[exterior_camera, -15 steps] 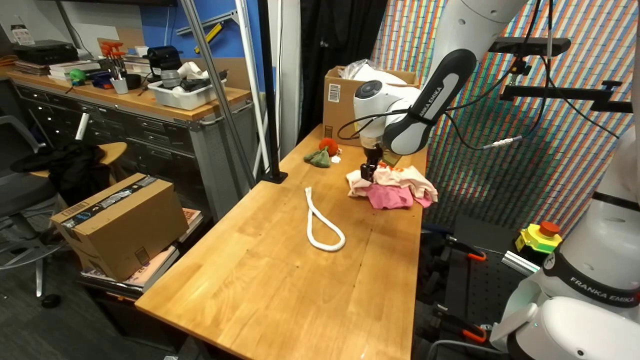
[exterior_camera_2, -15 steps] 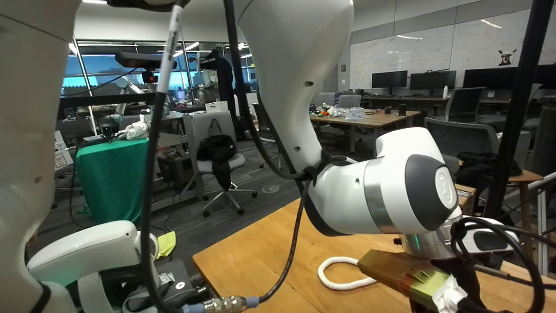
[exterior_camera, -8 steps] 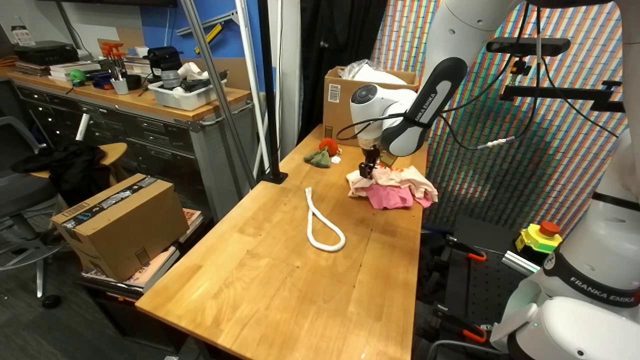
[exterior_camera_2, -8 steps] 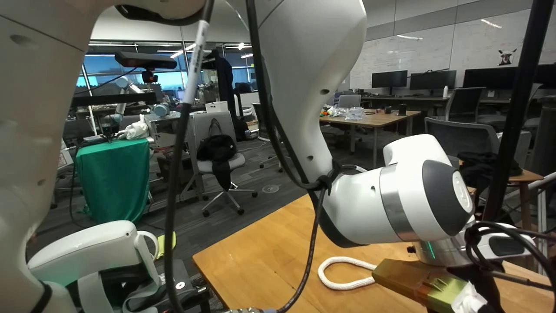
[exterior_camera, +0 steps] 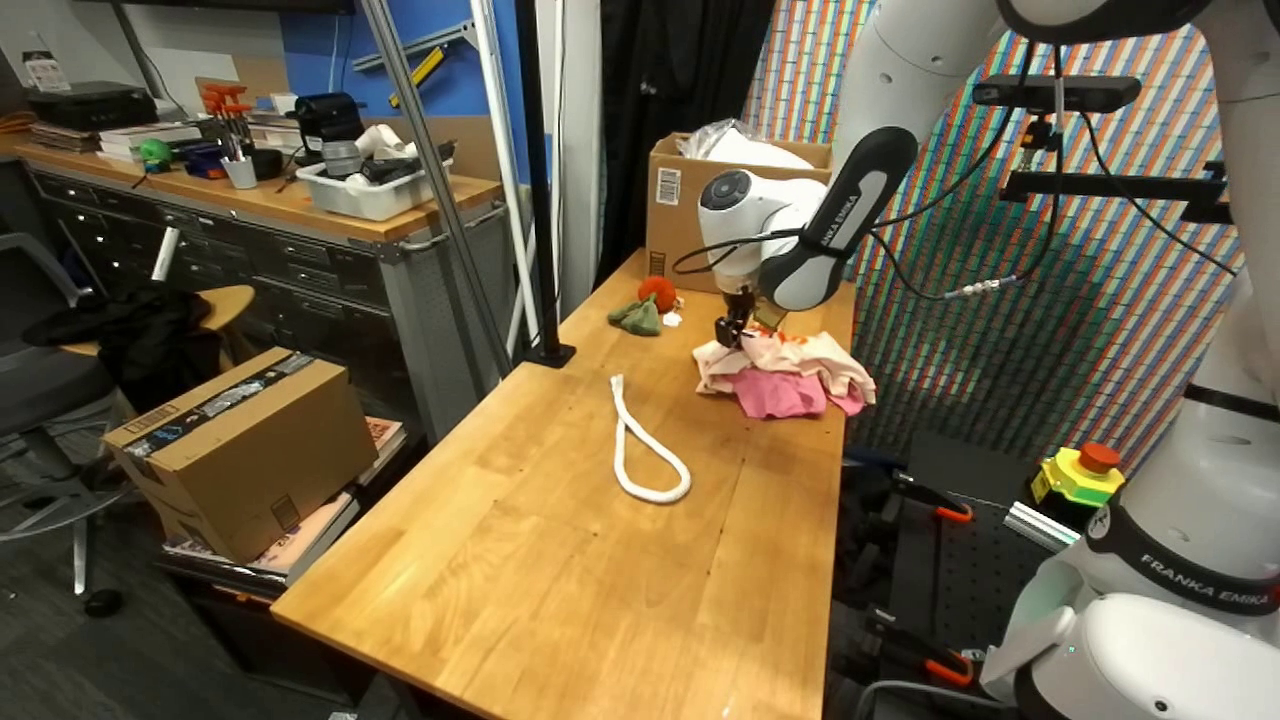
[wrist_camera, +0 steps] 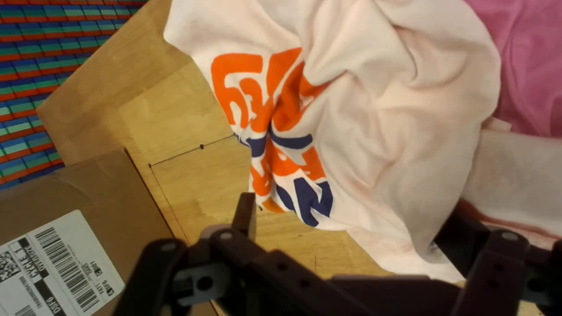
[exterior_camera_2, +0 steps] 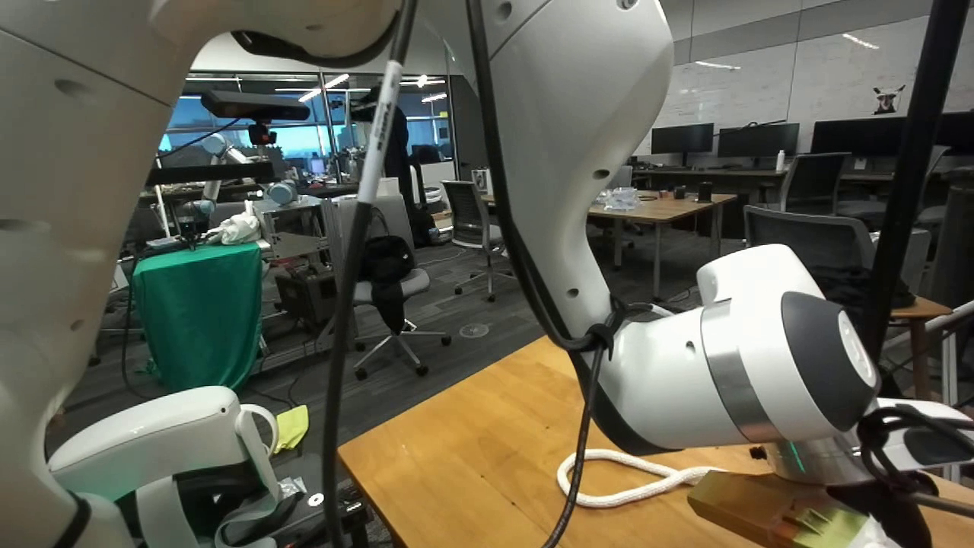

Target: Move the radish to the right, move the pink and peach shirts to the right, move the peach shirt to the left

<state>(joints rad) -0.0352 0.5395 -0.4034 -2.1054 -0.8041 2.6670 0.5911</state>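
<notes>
The peach shirt [exterior_camera: 835,365] lies crumpled on the table over the pink shirt [exterior_camera: 780,393], near the far right edge. In the wrist view the peach shirt [wrist_camera: 377,101] shows orange and blue print, with the pink shirt [wrist_camera: 531,66] at upper right. The red radish [exterior_camera: 657,292] with green leaves [exterior_camera: 637,317] lies left of the shirts at the far end. My gripper [exterior_camera: 733,332] is over the peach shirt's left part. In the wrist view my gripper [wrist_camera: 351,219] is open, fingers wide apart, with peach cloth between and beyond them. The right fingertip is close to a fold; contact is unclear.
A white rope loop [exterior_camera: 655,490] lies mid-table. A cardboard box [exterior_camera: 680,215] stands at the far end, and shows in the wrist view [wrist_camera: 96,188]. A black post [exterior_camera: 540,200] rises at the table's left edge. A cable [exterior_camera_2: 586,426] hangs from the arm.
The arm has shifted slightly; my gripper has moved a little toward the table's far end and left in an exterior view. The shirts, radish and rope have not moved.
</notes>
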